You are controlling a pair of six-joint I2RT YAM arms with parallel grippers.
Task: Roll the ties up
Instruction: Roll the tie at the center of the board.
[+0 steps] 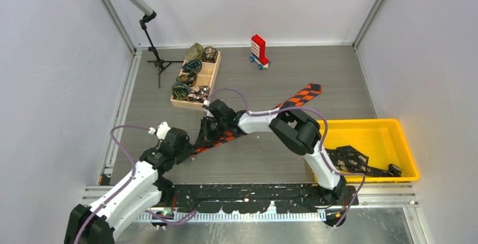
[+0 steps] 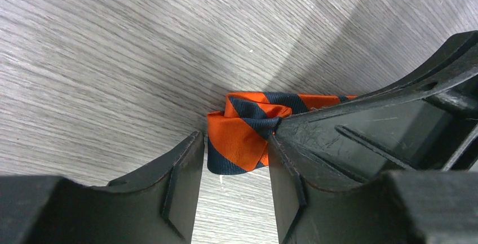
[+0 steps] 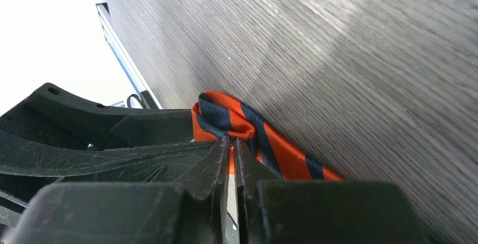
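Where the two arms meet low over the grey wood-grain table (image 1: 338,69), the board lies matte and bare under both wrists, its grain streaking past the black fingers. The right gripper (image 3: 232,142) has its jaws pressed almost together, pinching a fold of the orange-and-black tie (image 3: 282,154) right at its tips. The left gripper (image 2: 235,135) stands spread, with the tie's rolled-over end at the mouth of its gap. One finger touches the roll and the other lies just beside it; whether that one bears on the cloth I cannot tell. From the pinch the rest of the tie lies flat on the table, running diagonally away under the right arm to a far end well apart from both grippers. Back beside that arm's base, a yellow bin (image 1: 372,140) holds dark ties (image 1: 349,158). Beyond the grippers a wooden tray (image 1: 207,70) keeps rolled ties (image 1: 181,91) in its compartments, with a microphone stand (image 1: 153,44) beside it. Farther on, a red-and-white toy block (image 1: 258,47) stands near the back. Pale walls (image 1: 253,7) close in the table on three sides.
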